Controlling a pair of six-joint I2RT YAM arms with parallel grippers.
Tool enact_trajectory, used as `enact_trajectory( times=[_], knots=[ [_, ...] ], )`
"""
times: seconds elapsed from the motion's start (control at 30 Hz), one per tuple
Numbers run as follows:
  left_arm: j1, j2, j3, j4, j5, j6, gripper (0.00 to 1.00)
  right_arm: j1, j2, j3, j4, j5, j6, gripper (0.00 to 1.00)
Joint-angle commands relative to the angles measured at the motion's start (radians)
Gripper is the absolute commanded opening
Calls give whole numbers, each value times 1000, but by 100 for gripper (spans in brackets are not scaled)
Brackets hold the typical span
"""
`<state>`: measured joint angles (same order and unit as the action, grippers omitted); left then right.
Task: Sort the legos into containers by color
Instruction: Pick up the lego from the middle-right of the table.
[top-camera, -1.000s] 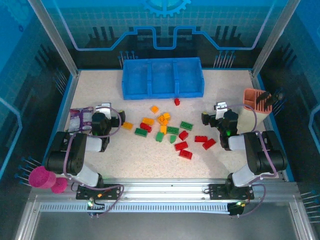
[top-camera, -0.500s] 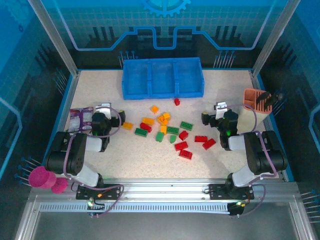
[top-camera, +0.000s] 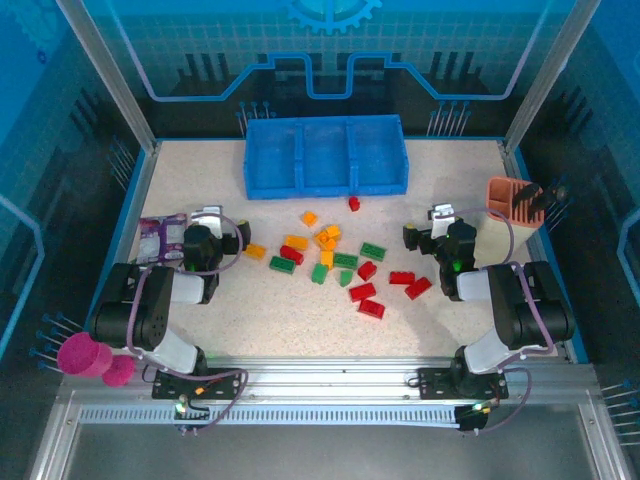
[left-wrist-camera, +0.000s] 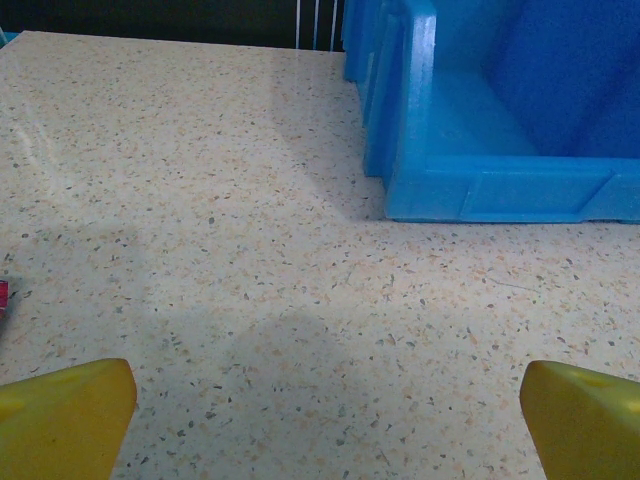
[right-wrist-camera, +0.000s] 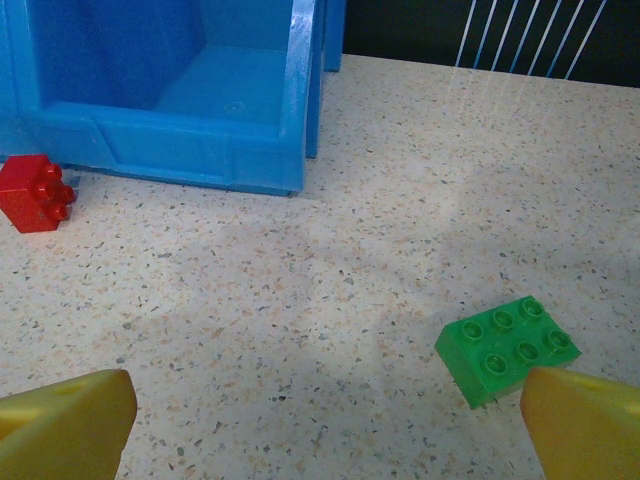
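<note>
The legos lie scattered on the speckled table between the arms: orange ones (top-camera: 327, 237), green ones (top-camera: 345, 260) and red ones (top-camera: 362, 292). One red brick (top-camera: 354, 203) sits just in front of the blue tray of containers (top-camera: 325, 157), whose three compartments look empty. My left gripper (top-camera: 208, 215) stands open over bare table, its yellow fingertips (left-wrist-camera: 65, 415) wide apart, the tray's left corner (left-wrist-camera: 500, 190) ahead. My right gripper (top-camera: 440, 215) is open too, holding nothing. A green brick (right-wrist-camera: 507, 349) lies by its right fingertip (right-wrist-camera: 585, 420), and a red brick (right-wrist-camera: 36, 193) rests against the tray wall (right-wrist-camera: 200, 150).
A purple packet (top-camera: 160, 238) lies left of the left gripper. An orange-pink slotted holder (top-camera: 508, 195) stands at the right edge. A magenta cup (top-camera: 85, 355) sits outside the table at the near left. Frame posts rise at the far corners.
</note>
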<state>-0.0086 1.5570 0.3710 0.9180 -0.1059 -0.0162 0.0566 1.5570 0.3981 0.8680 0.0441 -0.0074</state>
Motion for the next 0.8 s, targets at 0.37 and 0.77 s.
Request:
enact_trajectory(
  times=[0.37, 0.77],
  knots=[
    [4, -1, 13, 1, 23, 13, 99, 7, -17, 4, 18, 28, -3, 100],
    [4, -17, 12, -1, -7, 8, 99, 97, -252, 385, -810, 240, 149, 100]
  ],
)
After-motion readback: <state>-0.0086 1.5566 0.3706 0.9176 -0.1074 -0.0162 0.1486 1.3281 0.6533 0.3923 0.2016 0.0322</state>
